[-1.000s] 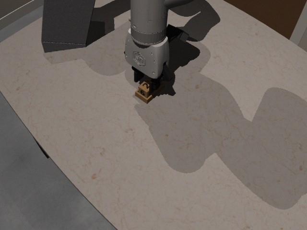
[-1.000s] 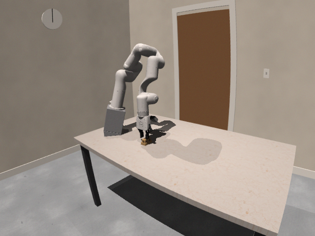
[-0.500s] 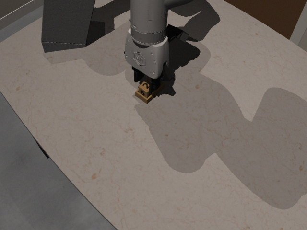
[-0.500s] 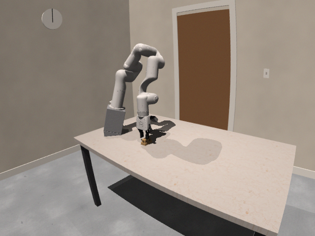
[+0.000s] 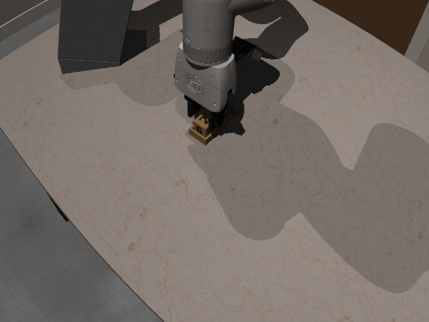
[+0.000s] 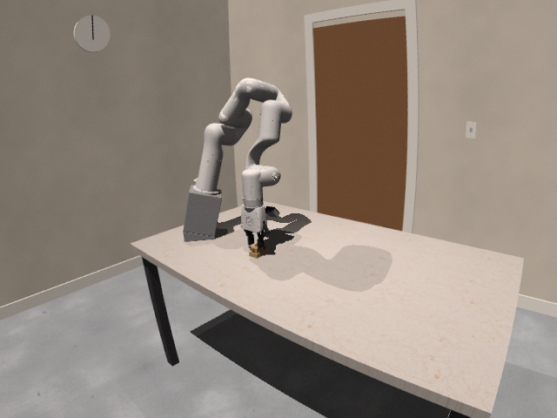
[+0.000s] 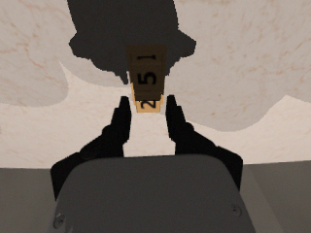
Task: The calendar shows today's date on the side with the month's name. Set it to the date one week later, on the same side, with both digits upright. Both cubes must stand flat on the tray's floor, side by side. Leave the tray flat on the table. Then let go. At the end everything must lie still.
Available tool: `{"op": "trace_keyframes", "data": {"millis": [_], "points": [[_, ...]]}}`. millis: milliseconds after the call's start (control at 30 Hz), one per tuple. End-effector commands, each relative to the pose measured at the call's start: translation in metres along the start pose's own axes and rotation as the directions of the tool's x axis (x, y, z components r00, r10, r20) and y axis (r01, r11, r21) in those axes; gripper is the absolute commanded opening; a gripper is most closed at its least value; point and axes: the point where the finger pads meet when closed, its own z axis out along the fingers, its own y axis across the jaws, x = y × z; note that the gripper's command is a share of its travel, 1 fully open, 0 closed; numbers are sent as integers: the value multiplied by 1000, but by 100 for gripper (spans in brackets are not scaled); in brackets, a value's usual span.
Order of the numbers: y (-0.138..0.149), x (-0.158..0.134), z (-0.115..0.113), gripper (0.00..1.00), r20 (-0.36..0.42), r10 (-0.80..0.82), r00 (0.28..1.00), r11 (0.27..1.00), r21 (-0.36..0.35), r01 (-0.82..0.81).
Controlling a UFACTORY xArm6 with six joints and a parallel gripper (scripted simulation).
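A small tan wooden digit cube (image 5: 200, 129) rests on the small wooden tray in the arm's shadow. Its front face reads 6 in the top view. It is tiny in the exterior view (image 6: 255, 252). The wrist view shows the cube (image 7: 147, 84) with faces reading 2 and 5. A shaded face reading 1 lies just beyond, and I cannot tell whether it belongs to the same cube. My gripper (image 5: 206, 121) points straight down over the cube. Its fingers stand half apart on either side of the cube, with a thin gap each side. The tray is visible under the cube in the top view.
The arm's grey base block (image 5: 91, 33) stands at the table's back left. The table's left edge (image 5: 51, 194) runs diagonally, with grey floor beyond it. A brown door (image 6: 362, 118) is in the far wall.
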Motion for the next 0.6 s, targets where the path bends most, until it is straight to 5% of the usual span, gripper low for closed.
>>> {"op": "trace_keyframes", "data": {"millis": [0, 567], "points": [[1, 0, 5, 47, 1, 0, 1000, 1000, -2, 0], [1, 0, 20, 47, 1, 0, 1000, 1000, -2, 0]]}}
